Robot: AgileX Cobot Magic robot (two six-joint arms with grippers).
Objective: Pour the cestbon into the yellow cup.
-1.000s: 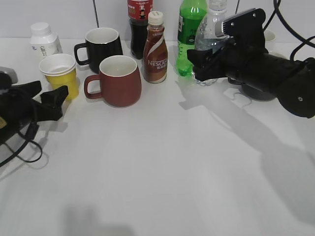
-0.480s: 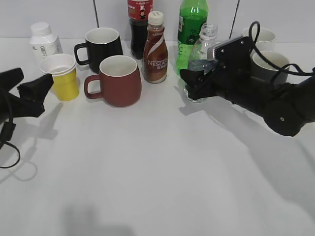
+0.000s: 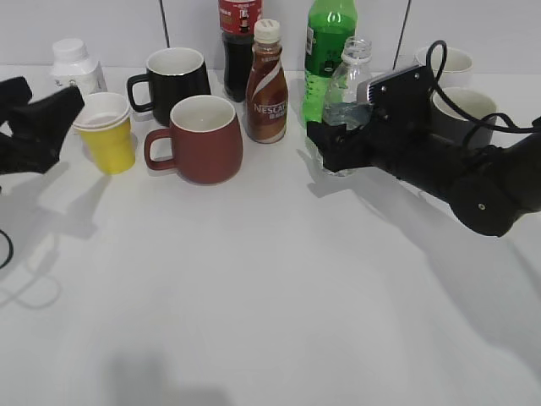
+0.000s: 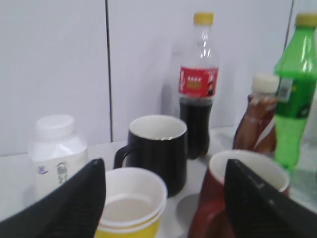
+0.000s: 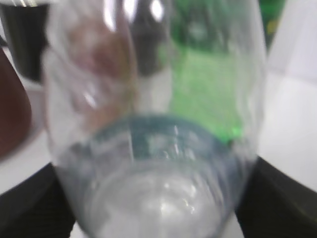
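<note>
The cestbon (image 3: 348, 80), a clear uncapped bottle with a dark label band, stands upright at the back centre-right. My right gripper (image 3: 336, 139) is open around its lower body. In the right wrist view the bottle (image 5: 153, 124) fills the space between the dark fingers (image 5: 277, 198). The yellow cup (image 3: 106, 131), white inside, stands at the back left. My left gripper (image 3: 46, 91) is open and empty just left of it. In the left wrist view the cup (image 4: 130, 218) sits low between the spread fingers (image 4: 74, 203), nearer the left one.
A dark red mug (image 3: 203, 139) stands right of the yellow cup, with a black mug (image 3: 173, 80) behind. A white jar (image 3: 74, 68), cola bottle (image 3: 239, 34), Nescafe bottle (image 3: 267, 85) and green bottle (image 3: 328, 42) line the back. Two cups (image 3: 461, 110) stand back right.
My right gripper carried the cestbon left and down, then nearly stopped. My left gripper rose and moved away from the yellow cup, staying open.
</note>
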